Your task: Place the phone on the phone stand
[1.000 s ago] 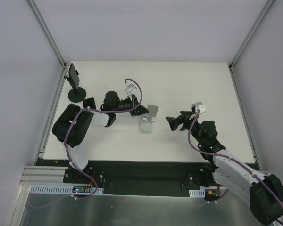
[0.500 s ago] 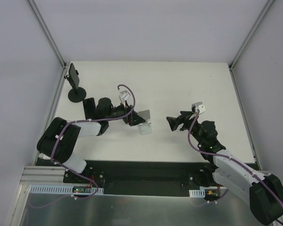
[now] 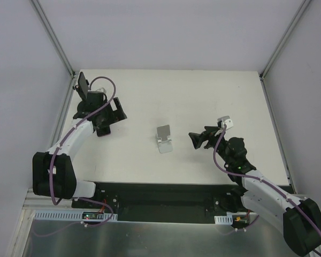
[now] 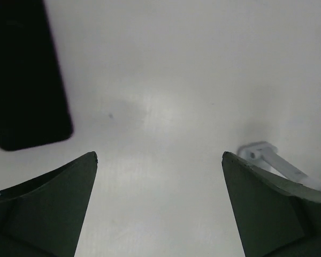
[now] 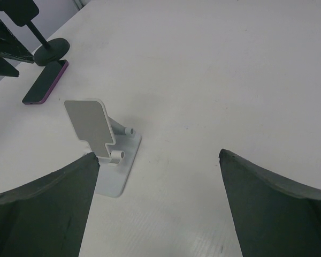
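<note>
Blurred phone (image 4: pixel 27 80) cut off at 10 o'clock of left wrist view, stand (image 4: pixel 273 160) clipped at 4 o'clock there, black holder (image 5: pixel 51 51) cropped at 11 o'clock of right wrist view

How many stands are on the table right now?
2. The white phone stand sits mid-table, empty. A black round-based stand is at the far-left corner, beside the flat-lying phone. No others visible.

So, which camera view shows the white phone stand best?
Right wrist: the phone stand sits whole and close, backplate tilted. Top external shows it small from above; left wrist catches only an edge at right.
</note>
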Controlling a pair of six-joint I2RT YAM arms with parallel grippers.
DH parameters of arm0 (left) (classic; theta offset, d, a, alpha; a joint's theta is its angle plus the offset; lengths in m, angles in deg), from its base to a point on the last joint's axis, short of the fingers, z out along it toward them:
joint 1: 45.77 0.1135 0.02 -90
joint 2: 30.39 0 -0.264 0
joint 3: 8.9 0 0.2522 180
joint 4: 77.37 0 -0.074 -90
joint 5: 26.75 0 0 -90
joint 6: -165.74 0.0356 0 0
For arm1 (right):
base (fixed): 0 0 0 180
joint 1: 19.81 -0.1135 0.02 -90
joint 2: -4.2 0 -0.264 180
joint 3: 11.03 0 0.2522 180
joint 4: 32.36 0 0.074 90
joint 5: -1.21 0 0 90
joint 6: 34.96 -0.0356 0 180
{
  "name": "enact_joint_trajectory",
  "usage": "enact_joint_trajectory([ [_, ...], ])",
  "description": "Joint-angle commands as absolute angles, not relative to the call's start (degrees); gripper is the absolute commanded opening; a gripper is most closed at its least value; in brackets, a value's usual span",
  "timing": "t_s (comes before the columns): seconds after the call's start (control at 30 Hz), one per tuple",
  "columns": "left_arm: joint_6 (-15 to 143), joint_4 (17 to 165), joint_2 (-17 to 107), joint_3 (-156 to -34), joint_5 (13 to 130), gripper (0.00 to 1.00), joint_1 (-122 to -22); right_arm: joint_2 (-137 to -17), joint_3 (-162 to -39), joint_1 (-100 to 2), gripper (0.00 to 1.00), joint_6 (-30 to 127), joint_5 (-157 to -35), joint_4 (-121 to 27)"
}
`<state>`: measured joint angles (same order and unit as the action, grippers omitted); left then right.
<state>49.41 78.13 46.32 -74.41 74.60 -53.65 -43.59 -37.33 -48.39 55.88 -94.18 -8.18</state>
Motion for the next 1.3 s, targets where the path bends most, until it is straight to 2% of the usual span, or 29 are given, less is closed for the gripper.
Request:
enact_joint_trajectory([
  [0.0, 52.79, 59.44, 50.37, -80.75, 58.61, 0.99, -50.44, -42.39, -39.03, -48.12, 0.97, 55.39, -95.03, -4.81],
  [0.4, 61.84, 55.73, 69.96, -90.07, 60.17, 0.99, -42.52, -42.21, -38.94, -48.11, 0.97, 55.65, -94.94, -4.81],
  [0.77, 63.96, 55.73, 75.43, -93.5, 63.6, 0.99, -41.99, -42.39, -39.03, -48.12, 0.97, 55.65, -95.03, -4.81],
  [0.97, 63.0, 55.82, 76.75, -93.41, 63.6, 0.85, -42.08, -42.39, -39.03, -48.11, 0.97, 55.57, -95.12, -4.81],
  [1.13, 62.64, 55.91, 76.84, -92.8, 64.13, 0.67, -42.34, -42.04, -38.94, -48.03, 0.97, 55.57, -94.94, -4.81],
  [1.23, 62.47, 55.82, 75.7, -91.4, 63.6, 0.64, -43.4, -42.03, -38.94, -48.03, 0.97, 55.57, -95.12, -4.81],
  [1.27, 62.29, 55.73, 75.44, -90.96, 63.6, 0.58, -44.1, -42.03, -38.94, -48.11, 0.97, 55.48, -95.03, -4.81],
])
